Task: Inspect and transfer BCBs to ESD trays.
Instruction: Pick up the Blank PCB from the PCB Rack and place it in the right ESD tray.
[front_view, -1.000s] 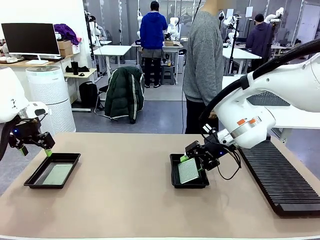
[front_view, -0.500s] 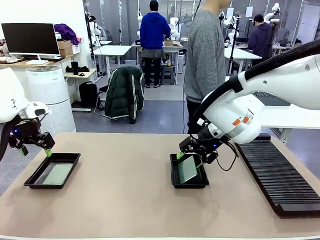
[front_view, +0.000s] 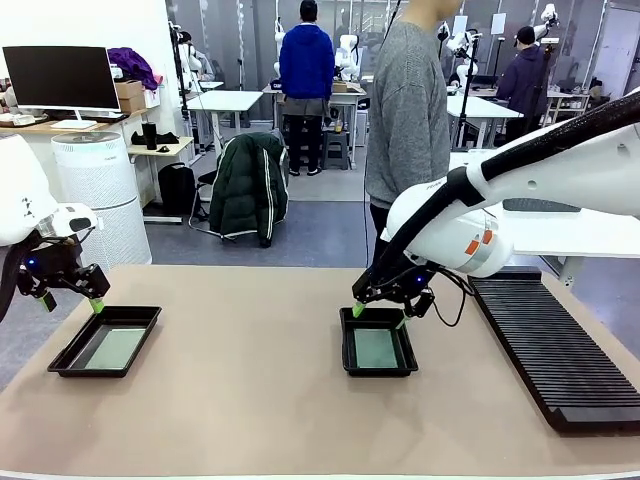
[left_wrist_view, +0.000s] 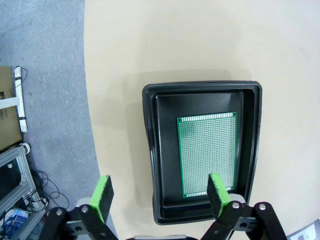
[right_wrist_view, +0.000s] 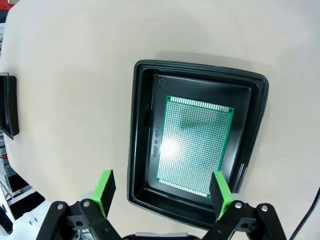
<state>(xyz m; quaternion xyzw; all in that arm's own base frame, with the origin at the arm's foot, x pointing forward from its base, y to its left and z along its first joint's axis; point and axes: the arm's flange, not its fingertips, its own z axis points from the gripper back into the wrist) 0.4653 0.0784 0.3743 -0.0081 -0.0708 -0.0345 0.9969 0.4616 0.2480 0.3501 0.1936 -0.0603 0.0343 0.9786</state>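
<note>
Two black ESD trays sit on the tan table: one at the left (front_view: 75, 352) and one in the middle (front_view: 347, 349). Each holds a green BCB lying flat, the left BCB (front_view: 112, 347) (left_wrist_view: 207, 152) and the middle BCB (front_view: 378, 348) (right_wrist_view: 194, 146). My left gripper (front_view: 70, 302) (left_wrist_view: 159, 197) hovers open above the left tray's (left_wrist_view: 150, 150) far end. Over the far edge of the middle tray (right_wrist_view: 142, 130), my right gripper (front_view: 379, 315) (right_wrist_view: 162, 192) hangs open with nothing between its fingers.
A long black ribbed rack (front_view: 555, 355) runs along the table's right side. A person in a grey sweater (front_view: 405, 120) stands at the far edge behind the middle tray. Bare table lies between the two trays and in front of them.
My right gripper has let go of the BCB, which was tilted in the middle tray and now lies flat. The gripper has risen and turned. The left arm stayed still.
</note>
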